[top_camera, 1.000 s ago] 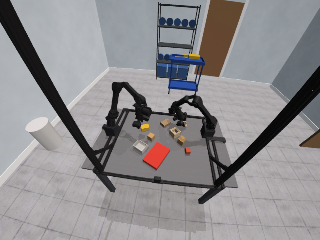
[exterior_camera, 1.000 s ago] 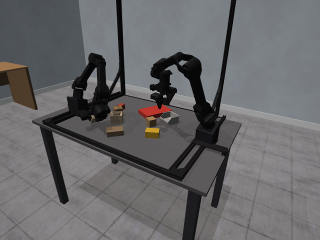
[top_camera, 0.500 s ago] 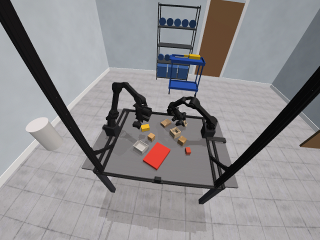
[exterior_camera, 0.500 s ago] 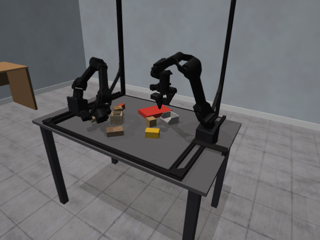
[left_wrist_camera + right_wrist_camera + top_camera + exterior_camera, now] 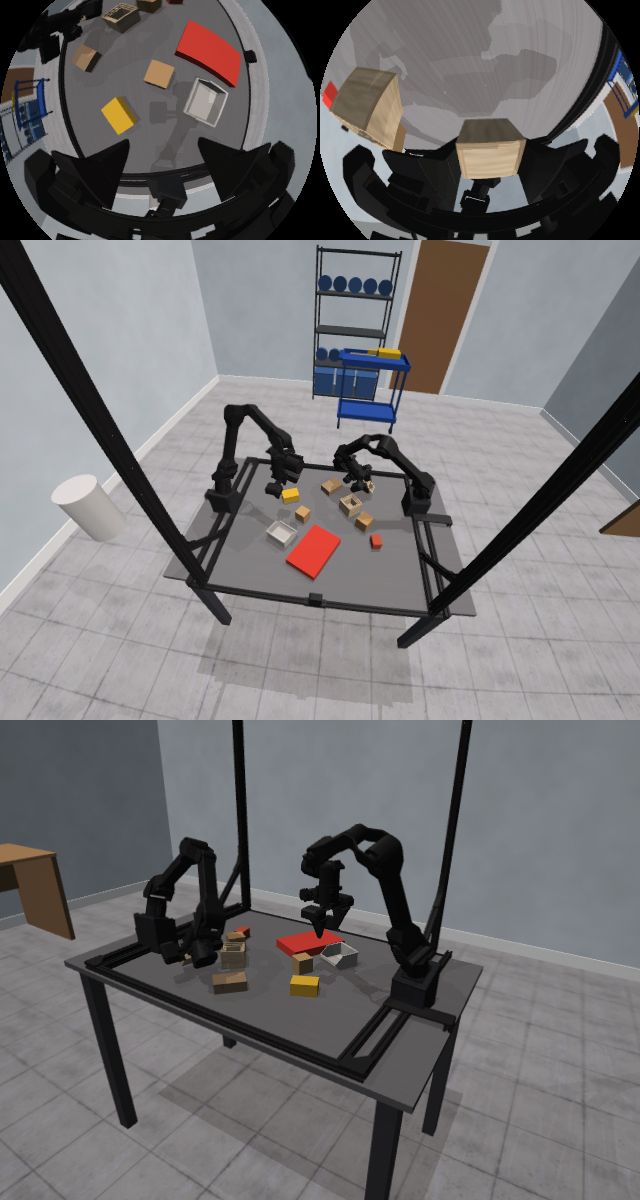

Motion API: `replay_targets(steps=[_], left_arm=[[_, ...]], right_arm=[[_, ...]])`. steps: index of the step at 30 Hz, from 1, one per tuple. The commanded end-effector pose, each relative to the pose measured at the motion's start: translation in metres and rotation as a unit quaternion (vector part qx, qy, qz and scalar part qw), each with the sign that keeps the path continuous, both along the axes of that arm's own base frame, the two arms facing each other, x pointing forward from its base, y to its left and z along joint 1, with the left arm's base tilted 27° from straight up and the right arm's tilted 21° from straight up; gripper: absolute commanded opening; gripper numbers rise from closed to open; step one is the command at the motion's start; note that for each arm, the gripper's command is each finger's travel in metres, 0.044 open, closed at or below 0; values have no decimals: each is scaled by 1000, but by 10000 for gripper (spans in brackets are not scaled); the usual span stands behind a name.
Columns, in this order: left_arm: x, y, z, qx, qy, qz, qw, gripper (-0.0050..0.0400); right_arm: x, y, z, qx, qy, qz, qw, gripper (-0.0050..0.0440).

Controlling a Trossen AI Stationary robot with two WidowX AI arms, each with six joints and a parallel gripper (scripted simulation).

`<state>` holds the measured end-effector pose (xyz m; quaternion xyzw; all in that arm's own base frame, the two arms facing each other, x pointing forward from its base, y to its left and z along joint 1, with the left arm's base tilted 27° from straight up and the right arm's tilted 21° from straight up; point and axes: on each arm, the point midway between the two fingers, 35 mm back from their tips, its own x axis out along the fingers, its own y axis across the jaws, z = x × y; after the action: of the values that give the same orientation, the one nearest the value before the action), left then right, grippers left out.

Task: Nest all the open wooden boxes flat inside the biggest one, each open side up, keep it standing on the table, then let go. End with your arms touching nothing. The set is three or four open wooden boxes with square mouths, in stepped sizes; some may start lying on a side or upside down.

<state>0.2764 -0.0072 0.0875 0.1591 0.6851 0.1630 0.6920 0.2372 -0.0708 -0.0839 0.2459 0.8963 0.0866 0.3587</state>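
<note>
The largest open wooden box (image 5: 352, 509) (image 5: 233, 957) (image 5: 131, 22) (image 5: 385, 112) stands mouth up, with a smaller box's rim showing inside it. My right gripper (image 5: 486, 136) is shut on a small open wooden box (image 5: 371, 486) (image 5: 186, 959) (image 5: 491, 161), behind and beside the largest one in the top view. That box is tilted; its mouth direction and its gap to the table are hard to tell. My left gripper (image 5: 329, 927) (image 5: 164, 142) is open and empty, high above the table on the other side.
Tan blocks (image 5: 331, 486) (image 5: 364, 521) (image 5: 302, 513) lie around the boxes. A yellow block (image 5: 290, 495) (image 5: 119, 115) lies below my left arm. A grey-white tray (image 5: 281, 532) (image 5: 206, 102), a flat red slab (image 5: 313, 551) (image 5: 210, 52) and a small red block (image 5: 375, 541) lie nearer the top camera.
</note>
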Motion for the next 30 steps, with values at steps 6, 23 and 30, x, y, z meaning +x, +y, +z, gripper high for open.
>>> replay_targets(steps=[6,23,30], left_arm=[[0,0,0,-1,0,1,1000,400],[0,0,0,-1,0,1,1000,400],[0,0,0,-1,0,1,1000,400]], right_arm=[[-1,0,-1,1,3,2,1000,360],[0,-1,0,-6,-13,-4,1000,400],[4,-7,13,-57,-124,-51,989,400]])
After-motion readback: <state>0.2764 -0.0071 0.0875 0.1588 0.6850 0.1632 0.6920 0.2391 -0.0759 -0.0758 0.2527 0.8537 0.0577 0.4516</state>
